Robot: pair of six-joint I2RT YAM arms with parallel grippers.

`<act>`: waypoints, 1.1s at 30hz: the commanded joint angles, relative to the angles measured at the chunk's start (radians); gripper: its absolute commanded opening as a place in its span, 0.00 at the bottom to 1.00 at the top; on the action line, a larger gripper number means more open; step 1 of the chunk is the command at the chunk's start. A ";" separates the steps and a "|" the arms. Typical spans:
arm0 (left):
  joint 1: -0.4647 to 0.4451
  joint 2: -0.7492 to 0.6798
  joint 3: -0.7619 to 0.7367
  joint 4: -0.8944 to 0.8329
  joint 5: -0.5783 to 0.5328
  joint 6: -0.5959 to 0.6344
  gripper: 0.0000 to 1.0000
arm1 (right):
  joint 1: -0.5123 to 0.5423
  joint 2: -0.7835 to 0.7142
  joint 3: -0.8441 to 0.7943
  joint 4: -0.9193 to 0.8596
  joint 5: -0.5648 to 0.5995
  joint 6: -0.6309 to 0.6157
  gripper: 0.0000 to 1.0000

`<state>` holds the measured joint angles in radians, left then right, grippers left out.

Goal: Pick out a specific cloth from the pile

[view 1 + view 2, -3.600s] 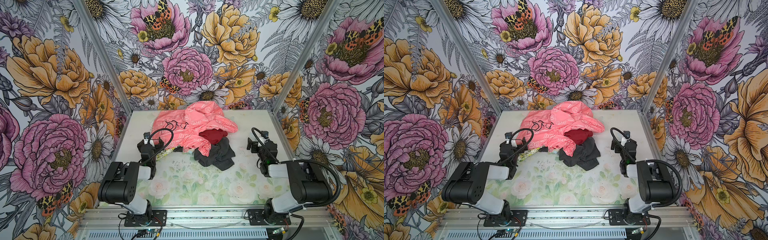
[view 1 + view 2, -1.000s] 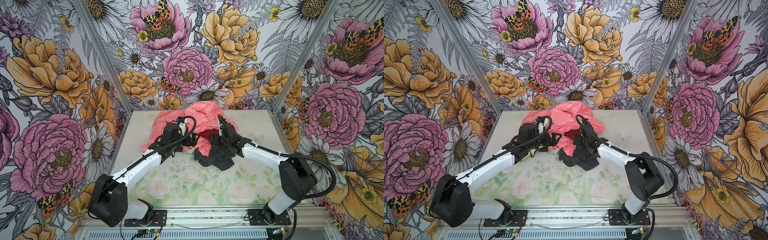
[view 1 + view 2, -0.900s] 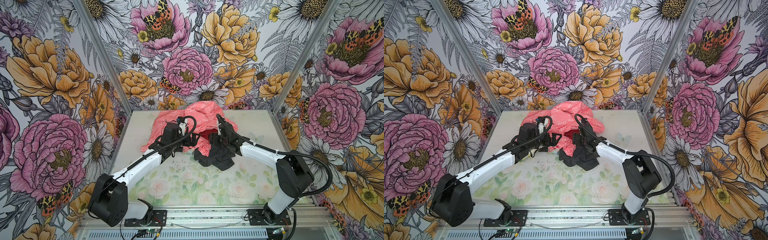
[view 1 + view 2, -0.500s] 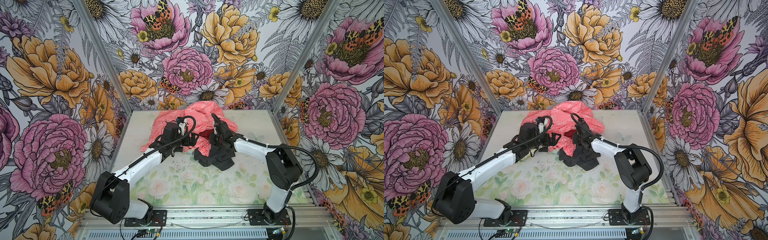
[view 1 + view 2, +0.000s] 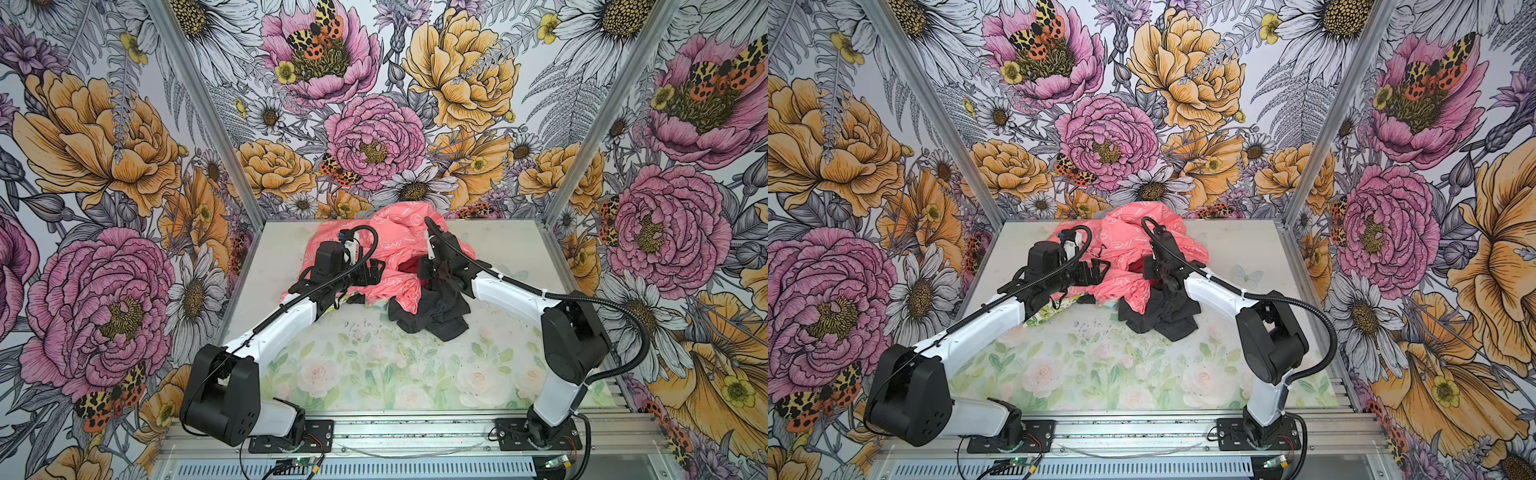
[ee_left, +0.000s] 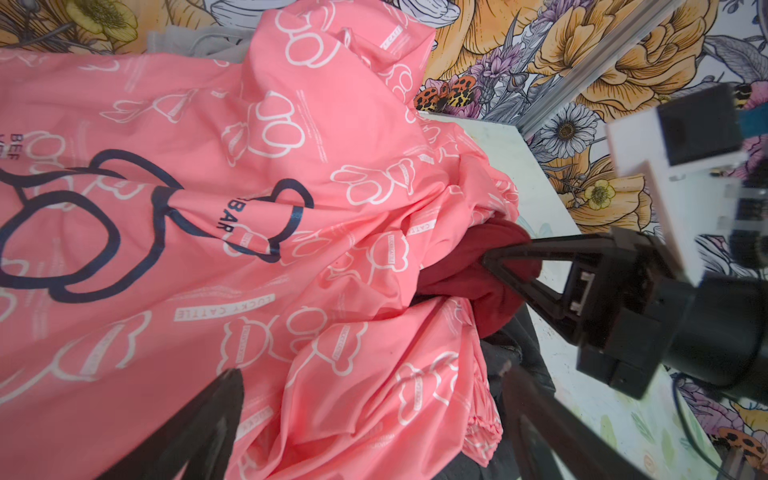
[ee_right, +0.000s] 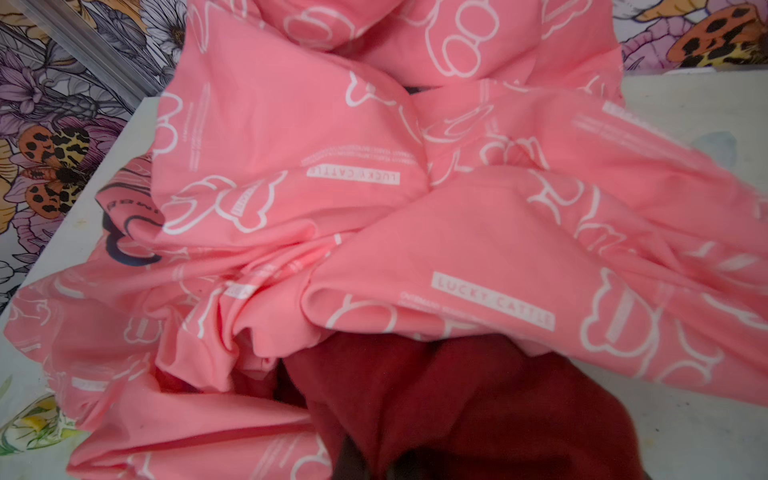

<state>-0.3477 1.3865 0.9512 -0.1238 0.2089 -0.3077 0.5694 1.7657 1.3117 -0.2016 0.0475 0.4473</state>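
Right end effector (image 6: 488, 261) pinches soft, crumpled dark red cloth (image 6: 453, 270) — left end effector (image 6: 370, 374) splayed wide.

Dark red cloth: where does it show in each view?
In both top views: dark red cloth, a sliver in the middle of the pile.
Left wrist view: pinched by the right gripper.
Right wrist view: closest to the lens, under the coral-pink garment.
Shared landmark: that garment, overlapping it in every view.
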 commanded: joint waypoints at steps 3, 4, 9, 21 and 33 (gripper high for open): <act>0.042 0.003 0.016 0.032 0.022 -0.013 0.97 | 0.011 -0.101 0.090 0.035 0.026 -0.037 0.00; 0.046 0.002 0.014 0.036 0.022 -0.015 0.97 | 0.013 -0.104 0.107 0.035 0.027 -0.040 0.00; 0.071 0.006 0.009 0.046 0.021 -0.019 0.97 | 0.021 -0.100 0.202 0.035 0.037 -0.062 0.00; 0.078 0.042 0.014 0.047 0.025 -0.013 0.97 | 0.026 -0.085 0.438 0.037 0.026 -0.073 0.00; 0.058 0.017 0.005 0.046 0.016 0.002 0.97 | 0.027 -0.091 0.551 0.034 0.040 -0.092 0.00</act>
<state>-0.2798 1.4269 0.9512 -0.1005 0.2115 -0.3149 0.5888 1.7115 1.8210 -0.2352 0.0742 0.3721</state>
